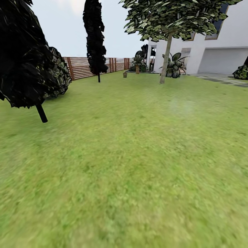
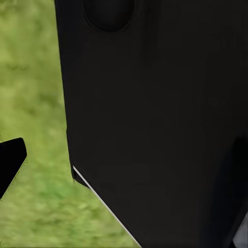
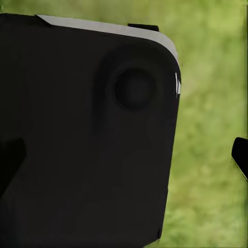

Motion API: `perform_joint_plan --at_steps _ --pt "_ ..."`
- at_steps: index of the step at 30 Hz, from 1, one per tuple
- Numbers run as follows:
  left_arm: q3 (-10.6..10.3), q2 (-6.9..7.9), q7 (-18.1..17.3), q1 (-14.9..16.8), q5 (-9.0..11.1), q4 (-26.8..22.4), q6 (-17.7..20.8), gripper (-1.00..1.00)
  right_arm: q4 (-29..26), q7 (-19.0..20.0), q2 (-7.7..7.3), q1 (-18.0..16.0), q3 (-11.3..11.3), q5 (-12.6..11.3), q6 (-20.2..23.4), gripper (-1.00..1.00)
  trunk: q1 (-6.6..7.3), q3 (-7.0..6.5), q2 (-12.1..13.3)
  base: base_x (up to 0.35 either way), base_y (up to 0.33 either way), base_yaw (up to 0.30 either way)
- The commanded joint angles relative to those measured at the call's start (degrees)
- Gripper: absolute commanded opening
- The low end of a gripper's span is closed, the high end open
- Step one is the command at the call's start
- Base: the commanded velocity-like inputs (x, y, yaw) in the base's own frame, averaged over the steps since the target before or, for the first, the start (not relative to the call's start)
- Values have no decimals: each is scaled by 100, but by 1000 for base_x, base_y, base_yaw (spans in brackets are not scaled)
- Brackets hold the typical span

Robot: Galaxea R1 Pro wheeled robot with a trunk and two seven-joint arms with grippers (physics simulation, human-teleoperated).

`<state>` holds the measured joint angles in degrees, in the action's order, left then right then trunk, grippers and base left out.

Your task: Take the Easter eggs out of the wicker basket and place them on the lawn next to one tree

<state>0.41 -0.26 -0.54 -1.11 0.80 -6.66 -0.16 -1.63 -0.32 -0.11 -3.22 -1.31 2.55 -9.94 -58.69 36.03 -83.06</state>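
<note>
You're facing open lawn [image 1: 131,165] with the pale-trunked tree [image 1: 166,58] far ahead; I cannot tell either gripper's state.

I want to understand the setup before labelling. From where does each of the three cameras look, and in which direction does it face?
Head view: from the robot's head, facing forward across the lawn toward the pale-trunked tree, the wooden fence and a white house; a small brown object, maybe the basket, stands far off.
Left wrist view: on the left arm, facing a black part of the robot, with grass beside it.
Right wrist view: on the right arm, facing a black robot panel, with grass beside it.
Shared: all three show the lawn.
</note>
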Motion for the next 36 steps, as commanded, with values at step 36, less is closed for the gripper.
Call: perform_joint_plan --at_steps 36 --pt "12 1 10 -4 17 -11 -2 100 -51 -3 -15 -5 1 33 -24 100 -4 4 -2 339 0 0"
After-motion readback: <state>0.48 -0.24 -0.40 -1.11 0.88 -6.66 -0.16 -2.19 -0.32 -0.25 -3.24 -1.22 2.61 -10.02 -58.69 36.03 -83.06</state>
